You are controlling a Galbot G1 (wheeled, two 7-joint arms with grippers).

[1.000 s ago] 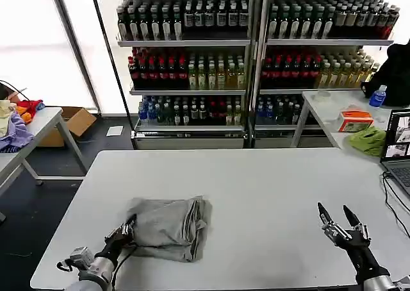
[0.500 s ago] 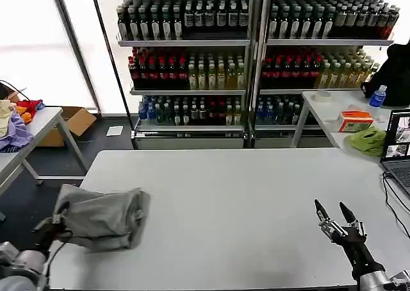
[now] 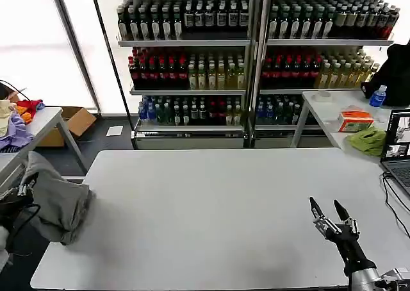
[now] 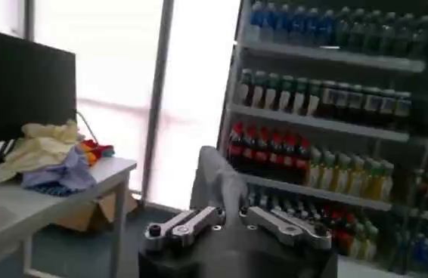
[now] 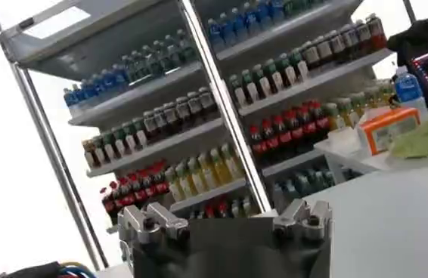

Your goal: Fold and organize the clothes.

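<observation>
The left gripper [image 3: 24,190] sits at the far left edge of the head view, about two thirds of the way down, its dark wrist running off the frame below it. Its fingers [image 4: 191,223] are closed on a folded grey shirt [image 3: 59,202], which hangs bunched to the gripper's right. The right gripper [image 3: 328,211] stands in the lower right of the head view, its forearm rising from the bottom edge, two dark fingers [image 3: 314,207] pointing up and spread apart, holding nothing.
</observation>
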